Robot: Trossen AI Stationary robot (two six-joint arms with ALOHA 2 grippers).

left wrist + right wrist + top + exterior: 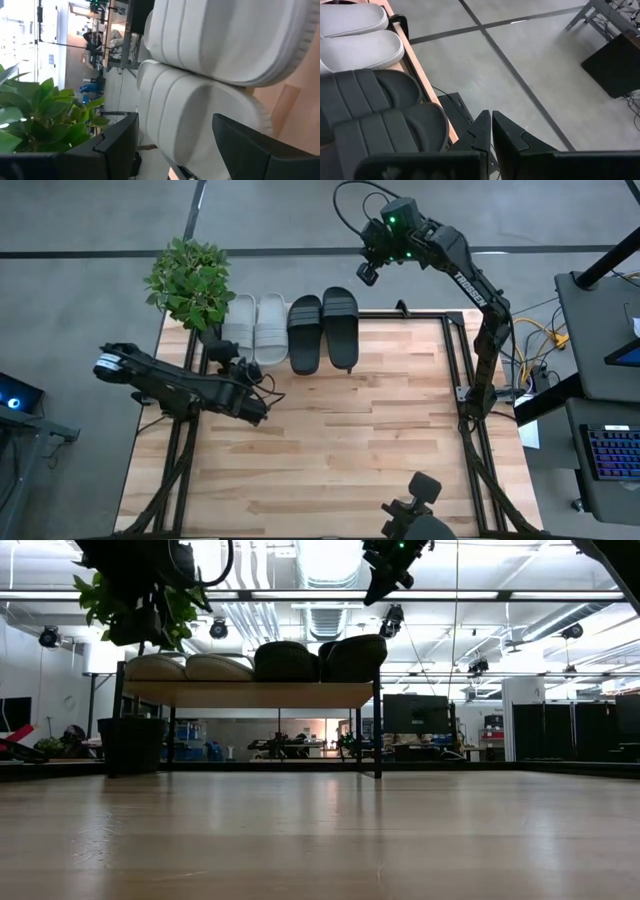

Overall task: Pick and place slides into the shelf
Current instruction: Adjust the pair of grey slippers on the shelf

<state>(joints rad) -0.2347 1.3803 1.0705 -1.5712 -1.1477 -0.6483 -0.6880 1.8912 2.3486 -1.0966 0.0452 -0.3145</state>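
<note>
All four slides sit on the low wooden shelf (395, 317), top centre of frame. Left gripper (243, 377), fingers part open and empty, is just beside the light grey ribbed slide (238, 326); risk: nudging it off. Right gripper (368, 273) pinched closed, empty.

Grey concrete floor (90, 220) crossed by dark lines; bright ceiling lights (330, 560) over distant desks.

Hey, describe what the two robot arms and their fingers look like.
Both arms are dark, jointed and slender. The right arm carries white lettering along one link, a green light near its wrist and a black cable looping above it. The left arm has a pale end cap. Each gripper's fingers are black, flat and angular.
</note>
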